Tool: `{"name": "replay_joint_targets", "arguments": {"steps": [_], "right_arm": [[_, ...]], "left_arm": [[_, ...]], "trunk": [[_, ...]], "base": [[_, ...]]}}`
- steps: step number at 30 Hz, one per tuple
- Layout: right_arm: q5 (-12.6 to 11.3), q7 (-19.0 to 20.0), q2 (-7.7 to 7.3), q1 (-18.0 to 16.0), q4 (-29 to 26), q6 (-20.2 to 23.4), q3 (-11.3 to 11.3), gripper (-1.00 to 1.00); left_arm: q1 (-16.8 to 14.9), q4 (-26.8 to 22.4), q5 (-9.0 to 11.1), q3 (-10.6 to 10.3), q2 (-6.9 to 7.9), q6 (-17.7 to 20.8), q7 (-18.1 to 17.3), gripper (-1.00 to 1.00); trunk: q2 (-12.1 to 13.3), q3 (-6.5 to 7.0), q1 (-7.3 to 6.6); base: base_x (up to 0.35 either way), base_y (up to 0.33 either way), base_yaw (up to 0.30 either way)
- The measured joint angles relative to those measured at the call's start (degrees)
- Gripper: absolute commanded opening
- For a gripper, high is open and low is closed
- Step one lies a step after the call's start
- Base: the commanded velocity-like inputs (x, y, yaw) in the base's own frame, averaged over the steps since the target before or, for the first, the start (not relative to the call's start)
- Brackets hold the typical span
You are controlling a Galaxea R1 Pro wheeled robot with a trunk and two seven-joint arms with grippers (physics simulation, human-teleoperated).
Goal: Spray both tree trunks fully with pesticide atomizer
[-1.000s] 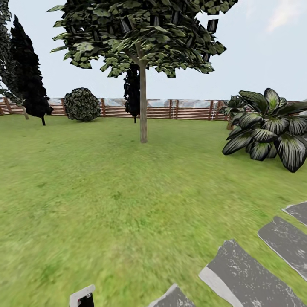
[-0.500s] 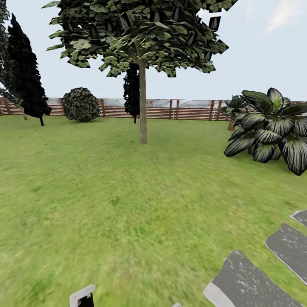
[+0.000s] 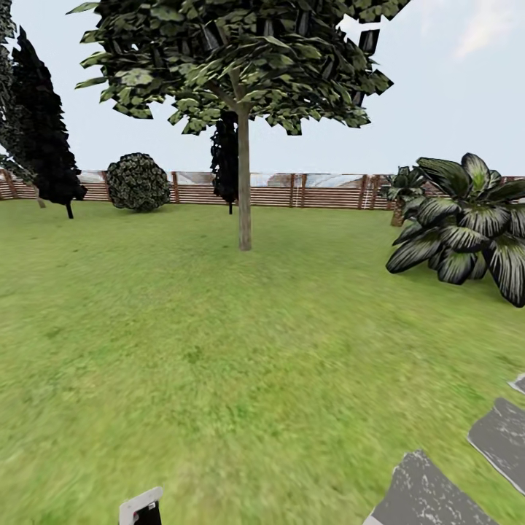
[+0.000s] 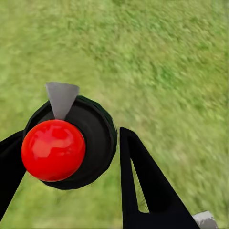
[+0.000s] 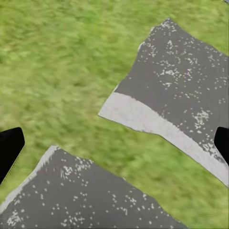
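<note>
In the left wrist view my left gripper point(image 4: 71, 134) is shut on the pesticide atomizer point(image 4: 98, 143), a black rounded body with a red ball and a short grey nozzle, held over grass. A small white and black piece point(image 3: 141, 507) pokes in at the head view's bottom edge. One tree point(image 3: 240, 65) stands straight ahead, well out of reach, with its bare grey-brown tree trunk point(image 3: 244, 189) rising from the garden lawn point(image 3: 219, 350). My right gripper point(image 5: 114, 138) is open above grey paving, nothing between its fingers. No pesticide specks show on the trunk.
A brown slatted fence point(image 3: 313, 191) closes the lawn at the back. Dark thin trees point(image 3: 47, 138) and a round bush point(image 3: 137, 181) stand at the back left. A broad-leaved plant point(image 3: 467, 222) sits at the right. Grey stepping stones point(image 3: 430, 496) lie at the bottom right.
The whole view has moved forward over the grass: the stepping stones have slid down and right, partly out of the picture, and the tree sits slightly nearer. Both grippers keep their state.
</note>
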Motion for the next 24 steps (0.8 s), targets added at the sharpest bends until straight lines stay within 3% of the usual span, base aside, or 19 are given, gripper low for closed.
{"name": "replay_joint_targets", "arguments": {"steps": [9,24], "right_arm": [[0.0,0.0,0.00,0.0,0.0,0.1,1.2,1.00],[0.0,-0.1,0.02,0.0,0.1,0.0,1.5,1.00]], "left_arm": [[0.0,0.0,0.0,0.0,0.00,0.0,0.0,-1.00],[0.0,0.0,0.0,0.0,0.00,0.0,0.0,-1.00]], "trunk": [[0.0,0.00,0.00],[0.0,0.00,0.00]], "base": [[0.334,0.000,0.130],[0.334,0.000,0.011]]}}
